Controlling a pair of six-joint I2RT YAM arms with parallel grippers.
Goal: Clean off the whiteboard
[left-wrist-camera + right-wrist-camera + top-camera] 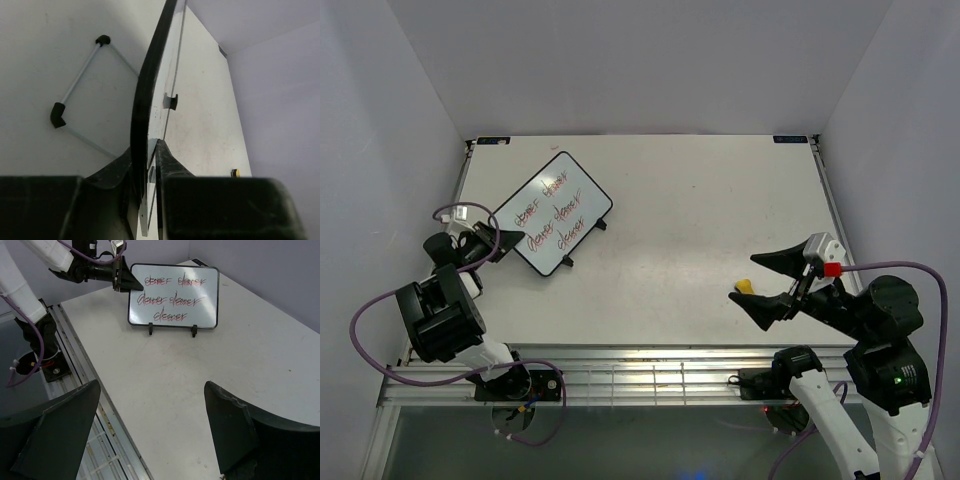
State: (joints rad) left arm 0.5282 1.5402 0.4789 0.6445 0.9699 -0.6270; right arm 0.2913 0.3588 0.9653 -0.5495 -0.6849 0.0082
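One whiteboard [552,213] edge sits pinched in nearly closed left gripper [512,238]

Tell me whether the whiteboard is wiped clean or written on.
Written on: three rows of red-and-black handwriting run across the whiteboard in the right wrist view.

You'll see the whiteboard [553,213] as a white face inside a thin black rim with small black feet, and its three lines of handwriting [172,301] are black overlaid with red. The left gripper [510,238] and right gripper [742,275] both have black fingers; the arms mix white and black, the right one carries a small red block [832,269], and the cables [360,320] are purple. The table [720,200] is off-white, the eraser [744,286] yellow, and the walls [640,60] pale lavender-grey.
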